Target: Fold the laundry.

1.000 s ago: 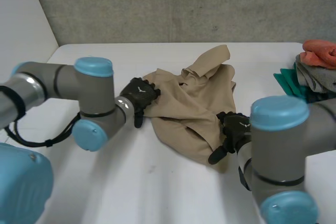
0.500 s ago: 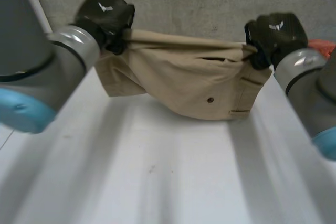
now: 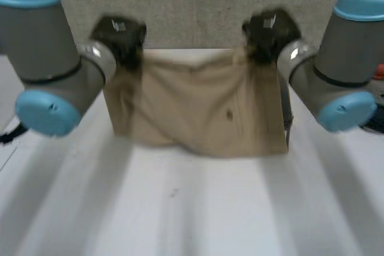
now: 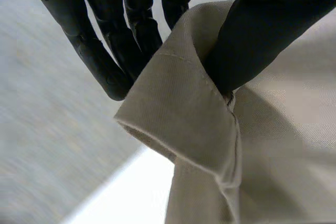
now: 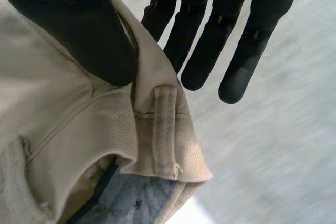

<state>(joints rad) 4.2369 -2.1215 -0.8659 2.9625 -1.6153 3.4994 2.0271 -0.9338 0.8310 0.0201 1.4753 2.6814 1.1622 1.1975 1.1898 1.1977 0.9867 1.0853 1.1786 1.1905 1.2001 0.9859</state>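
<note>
Beige garment (image 3: 198, 106) hangs above white table (image 3: 180, 208), concrete wall (image 3: 192, 4) behind; left hand (image 3: 120, 34), right hand (image 3: 270, 28) pinch top corners.

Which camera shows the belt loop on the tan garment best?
The right wrist view: the belt loop lies close up, beside the thumb of the right hand pinching the tan garment. The head view has the whole garment hanging, the loop too small to tell. The left wrist view shows another, plain-hemmed corner.

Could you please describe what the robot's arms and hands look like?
The left arm and right arm are grey tubes with rounded light-blue caps. The left hand and right hand are black, each bearing a small white mark, with long fingers.
</note>
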